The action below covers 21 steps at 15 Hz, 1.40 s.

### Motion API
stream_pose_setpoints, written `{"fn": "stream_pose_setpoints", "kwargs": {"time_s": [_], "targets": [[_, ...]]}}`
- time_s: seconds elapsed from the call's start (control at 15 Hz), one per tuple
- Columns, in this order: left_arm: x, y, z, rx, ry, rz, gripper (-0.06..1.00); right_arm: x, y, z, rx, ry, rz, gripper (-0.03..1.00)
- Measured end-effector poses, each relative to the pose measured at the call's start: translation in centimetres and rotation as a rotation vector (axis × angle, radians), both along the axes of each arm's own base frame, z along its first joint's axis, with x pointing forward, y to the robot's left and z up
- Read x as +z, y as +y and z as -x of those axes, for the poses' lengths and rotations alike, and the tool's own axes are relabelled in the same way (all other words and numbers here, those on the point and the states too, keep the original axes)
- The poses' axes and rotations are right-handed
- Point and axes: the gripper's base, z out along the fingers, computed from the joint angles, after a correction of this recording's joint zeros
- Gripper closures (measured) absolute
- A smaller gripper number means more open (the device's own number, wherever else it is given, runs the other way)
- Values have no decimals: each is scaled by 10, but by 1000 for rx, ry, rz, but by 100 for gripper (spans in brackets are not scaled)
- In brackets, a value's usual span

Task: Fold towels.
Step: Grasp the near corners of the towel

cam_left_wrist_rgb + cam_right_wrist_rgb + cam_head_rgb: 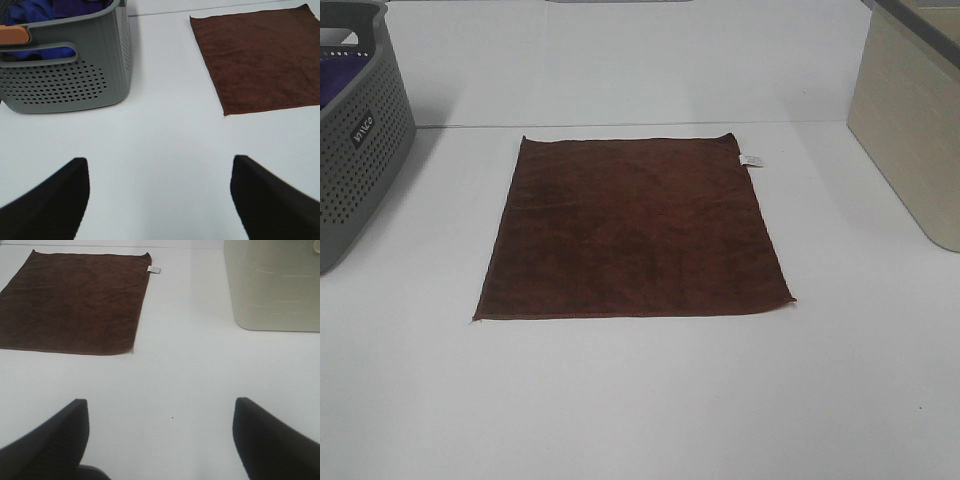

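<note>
A brown towel (635, 230) lies flat and unfolded in the middle of the white table, with a small white tag (750, 159) at its far right corner. It also shows in the left wrist view (260, 57) and in the right wrist view (75, 302). My left gripper (160, 200) is open and empty over bare table, short of the towel's near left corner. My right gripper (160, 440) is open and empty over bare table, short of the towel's near right corner. Neither gripper shows in the exterior high view.
A grey perforated basket (355, 130) stands at the left edge, holding blue and purple cloths (55, 10). A beige bin (910, 120) stands at the right, also in the right wrist view (272, 285).
</note>
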Motion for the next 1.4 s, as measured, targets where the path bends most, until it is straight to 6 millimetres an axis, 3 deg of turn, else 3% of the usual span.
{"fn": "stream_pose_setpoints", "kwargs": {"time_s": [1.4], "targets": [[0,0,0,0,0,0,22,0,0,0,0,0,0,20]]}}
